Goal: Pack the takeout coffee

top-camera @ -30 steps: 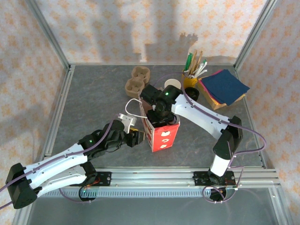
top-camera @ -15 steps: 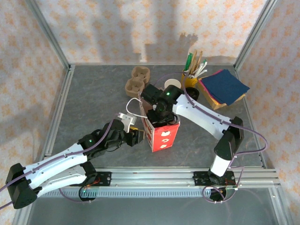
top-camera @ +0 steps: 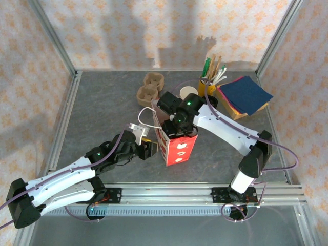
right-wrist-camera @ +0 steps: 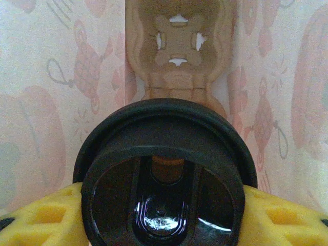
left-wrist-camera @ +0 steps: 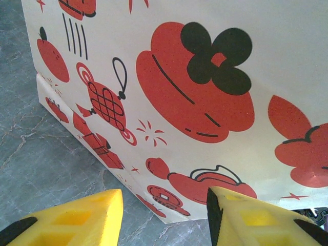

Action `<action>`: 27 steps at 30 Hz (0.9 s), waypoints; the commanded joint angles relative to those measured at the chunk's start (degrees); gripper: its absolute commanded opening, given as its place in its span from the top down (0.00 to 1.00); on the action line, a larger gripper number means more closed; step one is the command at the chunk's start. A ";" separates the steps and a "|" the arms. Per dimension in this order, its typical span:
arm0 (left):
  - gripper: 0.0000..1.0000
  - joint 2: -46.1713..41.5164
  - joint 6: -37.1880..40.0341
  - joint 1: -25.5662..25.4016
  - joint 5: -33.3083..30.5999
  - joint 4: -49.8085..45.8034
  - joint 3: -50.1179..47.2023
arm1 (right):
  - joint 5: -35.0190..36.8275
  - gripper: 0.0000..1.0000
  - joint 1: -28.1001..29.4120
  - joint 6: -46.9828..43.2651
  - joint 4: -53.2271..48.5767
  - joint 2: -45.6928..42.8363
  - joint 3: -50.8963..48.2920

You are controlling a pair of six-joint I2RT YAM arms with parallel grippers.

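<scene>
Right wrist view: the takeout coffee is being pinched between the 2 yellow fingers of the right gripper. Only a dark, round, glossy end is being shown, so it is probably the coffee cup rather than certainly. It is being held inside the paper bag, whose pale walls with faint red print are being seen on both sides. A brown moulded carrier is being seen beyond it, deeper in the bag.

From the top external view, the right arm is being shown reaching down into the open top of the bag, which is standing upright near the middle of the table.

The jaws of the left gripper are being held apart with nothing between them. The bag's printed side is lying just ahead, and whether it is being touched cannot be told.

Behind the bag, a second brown carrier, a pale cup, a yellow cup of stirrers and a stack of coloured napkins are being shown on the table.
</scene>
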 commanded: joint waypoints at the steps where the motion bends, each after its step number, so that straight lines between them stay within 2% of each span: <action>1: 0.51 -1.04 -0.23 -0.12 -1.34 0.65 -0.32 | 0.62 0.60 0.34 0.57 -1.16 -0.47 -0.61; 27: 0.51 -1.88 -0.99 -0.11 -1.30 0.82 -1.26 | 2.15 0.60 1.84 2.19 -1.20 3.52 0.34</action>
